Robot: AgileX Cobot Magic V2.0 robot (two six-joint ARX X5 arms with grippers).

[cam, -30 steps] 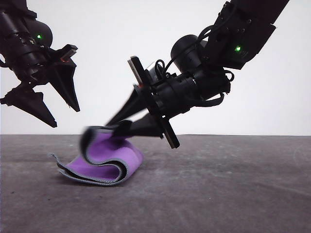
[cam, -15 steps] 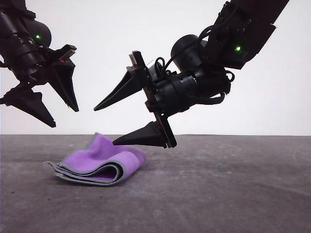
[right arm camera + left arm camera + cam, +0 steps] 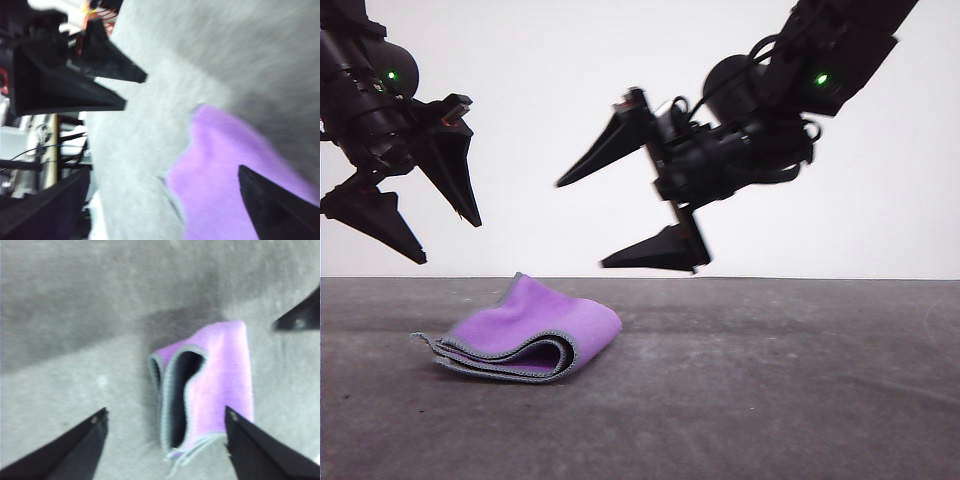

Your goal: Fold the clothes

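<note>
The clothes [image 3: 525,332] lie folded over on the grey table, purple face outward, dark grey inside the loop, with a light grey hem; the left wrist view looks down on the clothes [image 3: 220,385], and the right wrist view catches the purple face of the clothes [image 3: 225,185]. My right gripper [image 3: 582,222] hangs open above and to the right of them, holding nothing. At the upper left my left gripper [image 3: 448,240] is open too, raised above the cloth's left end. Its fingertips [image 3: 97,420] frame the cloth from above.
A grey table [image 3: 770,380] stretches across the front view to a white back wall. To the right of the cloth the surface is bare grey. The left arm's fingers [image 3: 100,65] appear in the right wrist view.
My right gripper let go of the cloth's top layer, opened, and rose up and to the right. The cloth settled into a flatter fold. The left gripper barely moved.
</note>
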